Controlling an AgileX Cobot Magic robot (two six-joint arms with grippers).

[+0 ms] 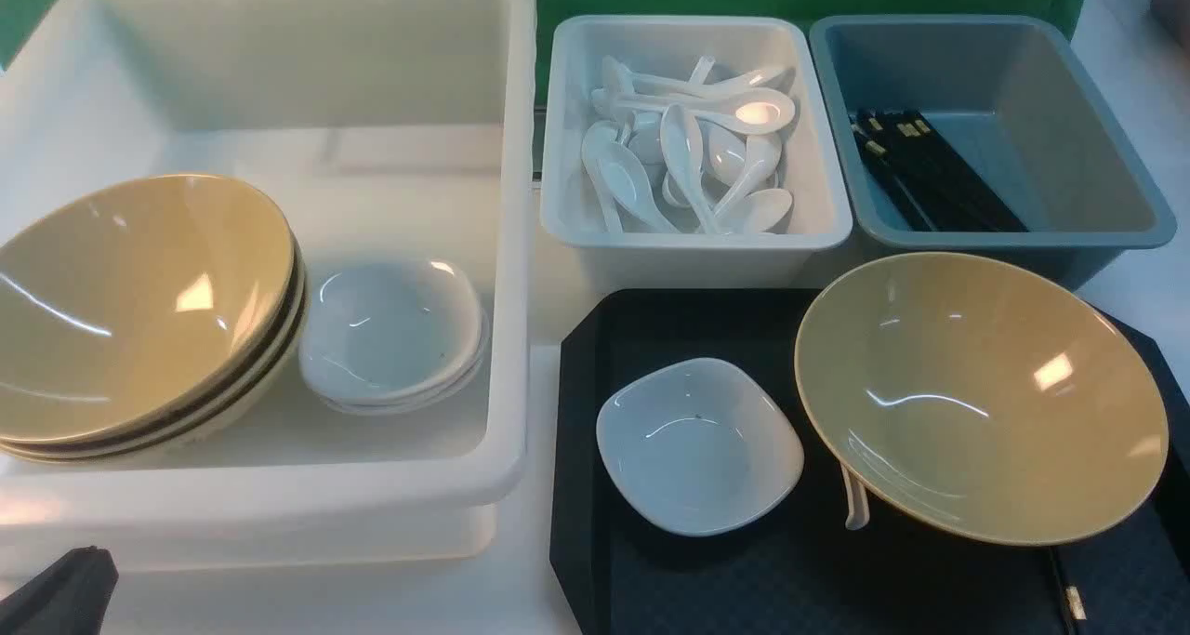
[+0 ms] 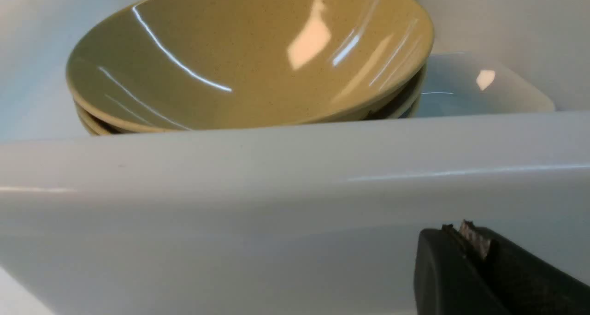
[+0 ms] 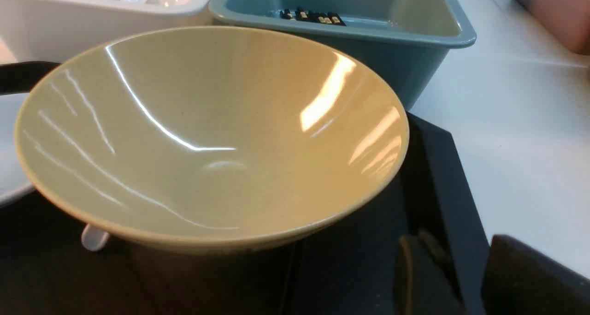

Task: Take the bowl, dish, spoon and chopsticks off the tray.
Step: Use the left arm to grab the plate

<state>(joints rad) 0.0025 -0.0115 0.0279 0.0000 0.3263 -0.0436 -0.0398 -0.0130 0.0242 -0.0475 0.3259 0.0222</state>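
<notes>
Bowl [image 1: 981,393] and dish [image 1: 699,444] sit on the tray [image 1: 707,579]. Well off it, the left gripper [image 2: 470,234] is clenched; the right gripper [image 3: 456,252] gapes at its rim.

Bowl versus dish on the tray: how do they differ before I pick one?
The bowl is tan-yellow; the dish is white. The bowl is round and much wider; the dish is rounded-square. A spoon handle pokes out from under the bowl; nothing shows under the dish. Both are glossy, empty and sit open side up on the tray.
</notes>
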